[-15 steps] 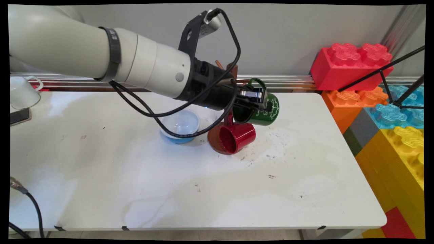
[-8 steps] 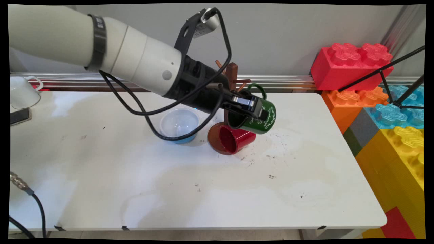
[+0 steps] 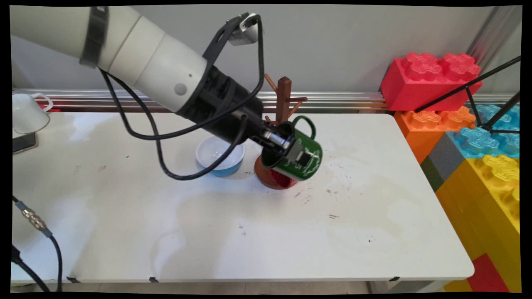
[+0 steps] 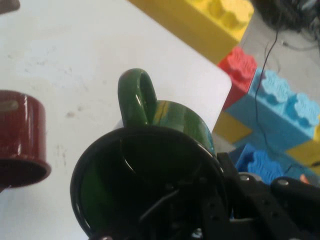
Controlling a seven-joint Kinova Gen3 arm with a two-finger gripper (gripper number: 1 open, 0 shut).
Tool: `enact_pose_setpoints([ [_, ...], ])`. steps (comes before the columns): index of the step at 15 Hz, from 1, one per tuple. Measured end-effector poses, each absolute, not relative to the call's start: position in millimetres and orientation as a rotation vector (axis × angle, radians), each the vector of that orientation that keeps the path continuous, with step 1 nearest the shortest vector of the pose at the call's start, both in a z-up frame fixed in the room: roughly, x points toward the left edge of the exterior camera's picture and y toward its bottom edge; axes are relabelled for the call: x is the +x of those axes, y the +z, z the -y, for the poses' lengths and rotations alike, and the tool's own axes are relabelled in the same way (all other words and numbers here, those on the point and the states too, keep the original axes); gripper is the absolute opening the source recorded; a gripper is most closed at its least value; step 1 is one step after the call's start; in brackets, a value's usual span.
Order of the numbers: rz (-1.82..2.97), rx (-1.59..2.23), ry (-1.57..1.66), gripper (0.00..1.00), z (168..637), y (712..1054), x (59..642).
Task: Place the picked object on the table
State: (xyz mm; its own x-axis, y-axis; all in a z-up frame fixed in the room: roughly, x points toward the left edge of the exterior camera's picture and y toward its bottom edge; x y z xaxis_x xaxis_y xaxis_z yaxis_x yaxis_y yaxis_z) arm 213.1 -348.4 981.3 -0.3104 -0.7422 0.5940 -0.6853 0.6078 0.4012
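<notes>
My gripper (image 3: 294, 152) is shut on the rim of a dark green mug (image 3: 315, 150) with white lettering, one finger inside it and one outside. The mug hangs tilted above the table, handle up, just in front of a brown wooden mug tree (image 3: 284, 94). A red mug (image 3: 285, 182) hangs by its handle from a low peg of the tree, mostly hidden behind the green one. In the hand view the green mug (image 4: 150, 165) fills the lower middle with its handle pointing up, and the red mug (image 4: 20, 140) lies to the left.
A white-and-blue bowl (image 3: 220, 157) stands left of the tree's base. At the table's far left are a white mug (image 3: 25, 112) and a dark phone (image 3: 23, 142). Big toy bricks (image 3: 469, 124) are stacked past the right edge, with a black tripod leg across them.
The gripper has carried the green mug toward the near side, away from the tree's upper pegs, tilting it further. The green mug now covers most of the red one.
</notes>
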Motion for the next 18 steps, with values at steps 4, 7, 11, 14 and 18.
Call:
enact_pose_setpoints([
  [4, 2.161, 1.099, -0.076, 0.0, 346.0, 986.3, 219.6],
  [7, 2.244, 1.091, -0.052, 0.0, 344.2, 988.5, 226.4],
  [11, 2.414, 1.062, -0.01, 0.0, 337.3, 988.5, 242.0],
  [14, 2.508, 1.032, 0.012, 0.0, 332.8, 985.9, 251.2],
  [18, 2.654, 0.972, 0.065, 0.0, 326.6, 974.7, 266.3],
])
